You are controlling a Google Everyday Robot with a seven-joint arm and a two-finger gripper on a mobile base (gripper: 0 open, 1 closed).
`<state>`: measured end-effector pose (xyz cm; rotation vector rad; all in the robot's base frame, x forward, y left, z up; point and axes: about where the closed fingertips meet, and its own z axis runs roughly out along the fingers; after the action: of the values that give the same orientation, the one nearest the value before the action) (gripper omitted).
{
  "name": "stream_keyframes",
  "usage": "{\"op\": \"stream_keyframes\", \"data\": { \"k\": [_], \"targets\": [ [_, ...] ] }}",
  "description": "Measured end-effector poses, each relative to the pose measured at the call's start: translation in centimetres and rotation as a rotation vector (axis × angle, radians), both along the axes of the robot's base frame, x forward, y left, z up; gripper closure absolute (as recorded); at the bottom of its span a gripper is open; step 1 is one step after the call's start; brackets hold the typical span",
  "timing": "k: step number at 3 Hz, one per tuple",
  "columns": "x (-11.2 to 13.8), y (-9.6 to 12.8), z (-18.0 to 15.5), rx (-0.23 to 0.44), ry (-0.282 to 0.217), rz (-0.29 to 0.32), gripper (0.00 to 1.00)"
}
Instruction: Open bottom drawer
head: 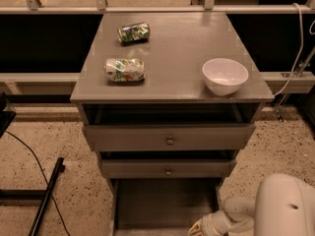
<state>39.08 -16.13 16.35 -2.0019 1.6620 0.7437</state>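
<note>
The grey cabinet has three drawers. The bottom drawer [165, 200] stands pulled out toward me, and its plain grey inside shows below the middle drawer front [167, 169]. Its own front and knob are below the picture's lower edge. My gripper [198, 228] is at the bottom edge, right of centre, low over the front right part of the open drawer, at the end of the white arm [283, 205]. The top drawer front [169, 137] sits slightly forward with a dark gap above it.
On the cabinet top [172, 77] lie two crushed cans [133, 32] [125, 69] and a white bowl [225, 75]. A black cable and bar [47, 193] lie on the speckled floor at the left. A rail and a dark wall run behind.
</note>
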Motion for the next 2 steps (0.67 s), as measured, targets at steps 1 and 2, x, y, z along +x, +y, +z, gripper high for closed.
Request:
{"op": "stream_keyframes", "data": {
  "k": [1,2],
  "targets": [
    [-2.6,1.3,5.4,0.096,-0.090,-0.003,1.00],
    [-4.6,1.7,12.5,0.165,-0.198,0.004,1.00]
  ]
}}
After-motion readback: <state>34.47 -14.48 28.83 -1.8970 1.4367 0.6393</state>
